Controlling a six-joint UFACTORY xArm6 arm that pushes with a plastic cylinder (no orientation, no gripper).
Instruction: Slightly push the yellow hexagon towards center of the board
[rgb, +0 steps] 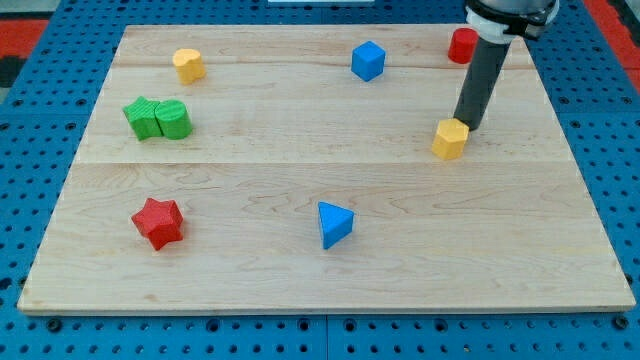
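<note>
The yellow hexagon sits on the wooden board at the view's right, a little above mid height. My tip is just to the upper right of the hexagon, touching or almost touching it. The dark rod rises from there toward the view's top right.
A red block is at the top right, partly behind the rod. A blue cube is at the top centre, a yellow block at the top left. Two green blocks sit together at the left. A red star and a blue triangle lie lower down.
</note>
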